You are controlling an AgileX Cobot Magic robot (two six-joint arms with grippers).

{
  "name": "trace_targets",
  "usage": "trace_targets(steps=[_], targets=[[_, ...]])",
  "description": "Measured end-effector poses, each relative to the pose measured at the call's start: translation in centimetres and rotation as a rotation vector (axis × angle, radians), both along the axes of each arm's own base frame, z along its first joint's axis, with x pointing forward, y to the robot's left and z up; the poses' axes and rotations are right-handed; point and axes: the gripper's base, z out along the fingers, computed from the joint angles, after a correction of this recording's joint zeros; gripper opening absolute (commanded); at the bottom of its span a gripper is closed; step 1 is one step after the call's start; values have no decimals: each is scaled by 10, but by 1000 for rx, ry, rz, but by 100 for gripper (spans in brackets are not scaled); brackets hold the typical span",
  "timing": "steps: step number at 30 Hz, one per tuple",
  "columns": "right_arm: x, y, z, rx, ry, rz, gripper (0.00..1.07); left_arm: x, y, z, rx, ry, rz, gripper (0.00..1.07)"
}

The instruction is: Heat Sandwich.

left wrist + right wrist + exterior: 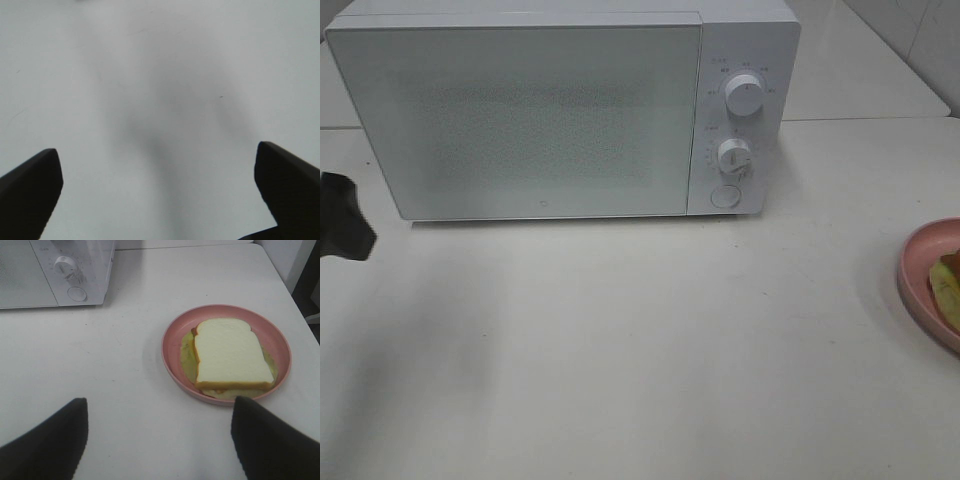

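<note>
The sandwich [231, 355] lies flat on a pink plate [176, 335] at the tabletop's [640, 350] right edge. The white microwave [520, 110], door closed, sits along the back edge. The right gripper [159, 440] hovers near the plate, spread wide and empty. The left gripper [160, 192] hangs released over bare tabletop by the left edge.
</note>
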Motion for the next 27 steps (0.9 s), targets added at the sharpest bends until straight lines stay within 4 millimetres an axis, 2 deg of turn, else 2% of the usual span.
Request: trace_targets(steps=[2,6,9,10,12,16,17,19,20,22,25,27], targets=[[0,0,0,0,0,0,76,-4,19,6,5,16,76,100],[0,0,0,0,0,0,76,-17,33,15,11,53,132,100],[0,0,0,0,0,0,76,-26,37,19,14,78,149,100],[0,0,0,0,0,0,76,-36,40,24,19,102,154,100],[0,0,0,0,0,0,76,-42,41,27,21,109,154,100],[0,0,0,0,0,0,76,-69,45,41,15,85,154,100],[0,0,0,0,0,0,76,-69,45,41,15,85,154,100],[0,0,0,0,0,0,76,-81,47,44,6,51,154,100],[0,0,0,0,0,0,76,-94,50,44,-2,18,154,100],[0,0,0,0,0,0,76,-100,51,41,-4,11,154,100],[0,0,0,0,0,0,76,-125,55,33,-2,-40,126,100],[0,0,0,0,0,0,76,-129,56,31,0,-50,119,100]])
